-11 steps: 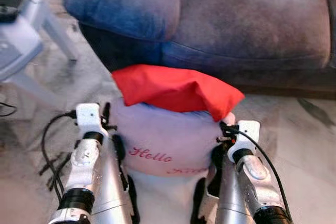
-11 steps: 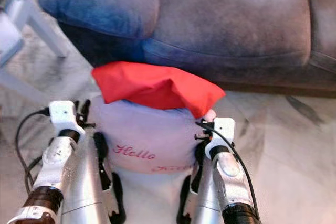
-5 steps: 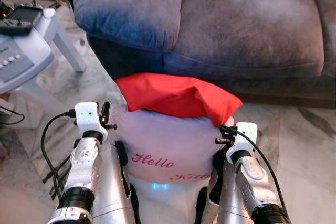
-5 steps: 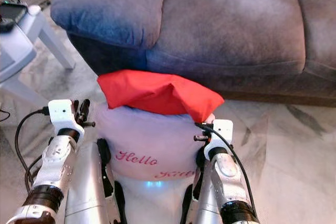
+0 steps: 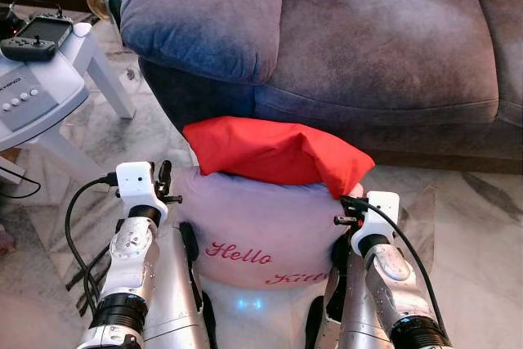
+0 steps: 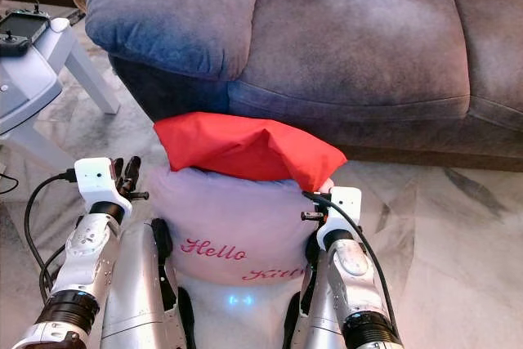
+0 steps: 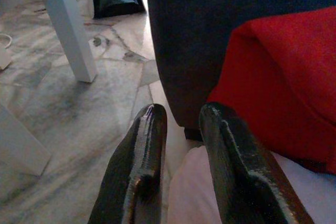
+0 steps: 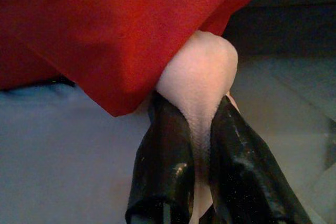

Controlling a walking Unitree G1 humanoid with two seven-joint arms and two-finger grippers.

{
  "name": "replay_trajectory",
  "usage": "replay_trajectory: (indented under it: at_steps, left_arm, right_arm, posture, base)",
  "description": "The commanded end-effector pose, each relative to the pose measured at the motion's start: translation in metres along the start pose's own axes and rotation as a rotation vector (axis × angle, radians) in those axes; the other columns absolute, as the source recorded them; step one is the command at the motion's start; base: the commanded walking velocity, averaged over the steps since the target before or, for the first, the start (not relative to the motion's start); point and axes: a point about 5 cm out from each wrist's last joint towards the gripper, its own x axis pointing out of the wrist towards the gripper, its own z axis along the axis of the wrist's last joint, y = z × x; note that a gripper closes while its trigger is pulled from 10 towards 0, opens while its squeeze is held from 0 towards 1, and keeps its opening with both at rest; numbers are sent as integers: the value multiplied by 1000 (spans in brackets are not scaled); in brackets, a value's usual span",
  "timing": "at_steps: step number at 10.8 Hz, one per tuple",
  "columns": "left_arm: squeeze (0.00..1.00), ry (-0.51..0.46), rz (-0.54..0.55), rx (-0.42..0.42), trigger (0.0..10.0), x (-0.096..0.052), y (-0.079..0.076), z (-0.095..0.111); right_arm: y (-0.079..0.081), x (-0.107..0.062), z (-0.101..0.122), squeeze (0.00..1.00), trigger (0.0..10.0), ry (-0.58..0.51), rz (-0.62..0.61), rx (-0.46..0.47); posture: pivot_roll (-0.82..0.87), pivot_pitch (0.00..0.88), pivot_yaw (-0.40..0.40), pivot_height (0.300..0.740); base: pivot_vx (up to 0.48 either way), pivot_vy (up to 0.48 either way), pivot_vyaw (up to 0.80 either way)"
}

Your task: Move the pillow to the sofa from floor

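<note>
A pale pink pillow (image 5: 261, 226) with red "Hello" lettering is held up between my two arms, in front of the grey-blue sofa (image 5: 384, 38). A red cushion (image 5: 274, 153) lies across its top edge. My left gripper (image 7: 181, 114) sits at the pillow's left upper corner, its fingers nearly together with pink fabric between them. My right gripper (image 8: 194, 100) is shut on the pillow's right corner, which bulges out beyond the fingertips (image 8: 165, 129) under the red cushion (image 8: 121, 30).
The sofa's padded armrest (image 5: 204, 6) stands just beyond the pillow on the left. A white side table (image 5: 49, 79) with a black controller (image 5: 37, 34) is at the far left. A black cable (image 5: 73, 239) loops by my left arm. Marble floor (image 5: 474, 226) lies to the right.
The whole view has shifted, so more of the sofa seat and side table show. The pillow stays held between both arms, with the red cushion still on top.
</note>
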Motion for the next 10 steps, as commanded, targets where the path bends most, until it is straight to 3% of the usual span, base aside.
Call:
replay_trajectory:
  at_steps: [1,3,10]
  left_arm:
    - [0,34,4,-5,10000,-5,1,-8]
    - [0,36,7,-8,10000,-6,2,-8]
    - [0,33,-4,-11,10000,-5,2,-7]
  right_arm:
    - [-15,3,28,0,10000,-150,-62,15]
    - [-15,3,26,0,10000,-143,-59,14]
    - [-12,5,24,0,10000,-132,-55,17]
  posture:
    - [42,171,-57,471]
    - [45,174,-58,471]
    - [50,173,-55,471]
  base:
    - [0,0,0]
    - [0,0,0]
    - [-272,0,0]
